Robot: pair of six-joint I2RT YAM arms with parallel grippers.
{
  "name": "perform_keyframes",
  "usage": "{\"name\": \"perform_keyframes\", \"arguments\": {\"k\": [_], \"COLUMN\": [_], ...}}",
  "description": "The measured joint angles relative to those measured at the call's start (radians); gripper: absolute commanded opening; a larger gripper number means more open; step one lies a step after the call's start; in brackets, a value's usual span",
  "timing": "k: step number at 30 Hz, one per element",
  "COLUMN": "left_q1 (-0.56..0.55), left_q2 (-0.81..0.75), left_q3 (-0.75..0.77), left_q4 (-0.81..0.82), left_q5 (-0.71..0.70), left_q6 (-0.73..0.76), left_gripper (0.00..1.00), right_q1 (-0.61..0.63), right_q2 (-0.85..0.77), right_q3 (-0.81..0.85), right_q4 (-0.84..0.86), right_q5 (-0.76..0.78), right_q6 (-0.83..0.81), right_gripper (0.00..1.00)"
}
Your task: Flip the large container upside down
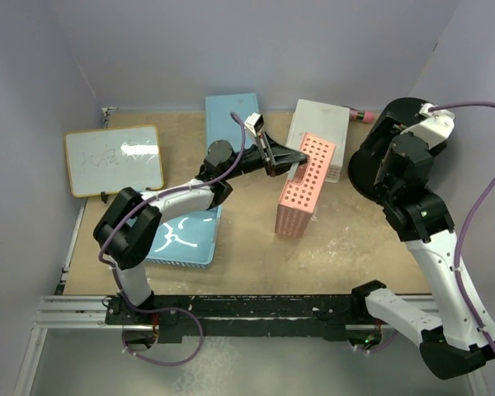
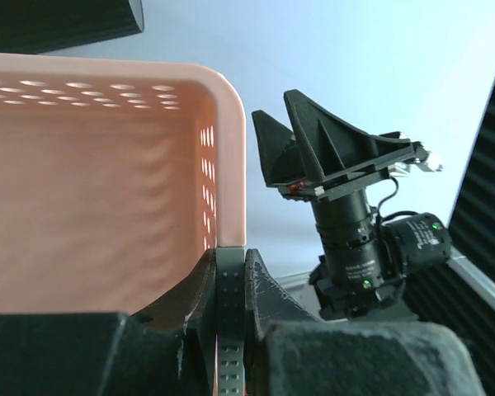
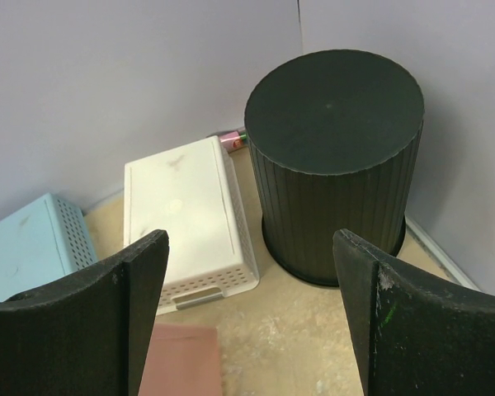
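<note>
large container (image 3: 334, 107) base-up in right wrist view, half-hidden overhead, right gripper (image 3: 249, 241) spread, left gripper (image 2: 229, 260) clamping pink basket (image 2: 91, 206)

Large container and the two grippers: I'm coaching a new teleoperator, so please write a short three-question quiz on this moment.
1. True or false: the large container stands with its closed flat base up.
2. What is the left gripper clamping? A) white basket B) pink basket C) whiteboard
3. Fill in: the right gripper has its jaws ___.
Key: 1 true; 2 B; 3 open.
</note>
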Motion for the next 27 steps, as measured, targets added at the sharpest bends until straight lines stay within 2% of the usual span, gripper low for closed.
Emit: {"name": "perform_keyframes", "arguments": {"k": [6, 10, 14, 18, 19, 23, 27], "left_q1": [0.025, 0.043, 0.077, 0.114, 0.122, 0.145, 0.148], "left_q2": [0.029, 0.033, 0.029, -0.008, -0.021, -0.081, -0.118], "left_q3": [-0.151, -0.241, -0.313, -0.392, -0.410, -0.424, -0.306], "left_q4": [0.277, 0.387, 0.438, 0.428, 0.413, 0.237, -0.219], "left_q5": [-0.001, -0.002, 0.000, 0.023, 0.031, 0.070, 0.067], "left_q6": [-0.199, -0.284, -0.325, -0.301, -0.284, -0.115, 0.236], "left_gripper": [0.00, 0.00, 0.00, 0.00, 0.01, 0.17, 0.25], "right_q1": [0.000, 0.000, 0.000, 0.000, 0.000, 0.000, 0.000], "right_q2": [0.001, 0.003, 0.014, 0.022, 0.022, 0.022, 0.023], "right_q3": [0.000, -0.001, -0.001, -0.002, -0.003, -0.007, -0.011], "right_q4": [0.000, 0.000, 0.004, 0.005, 0.005, 0.007, 0.007], "right_q5": [0.000, 0.000, -0.002, -0.002, -0.002, -0.007, -0.019], "right_q6": [-0.004, -0.005, -0.005, -0.005, -0.005, -0.005, -0.005], "right_gripper": [0.82, 0.83, 0.82, 0.82, 0.82, 0.82, 0.82]}}
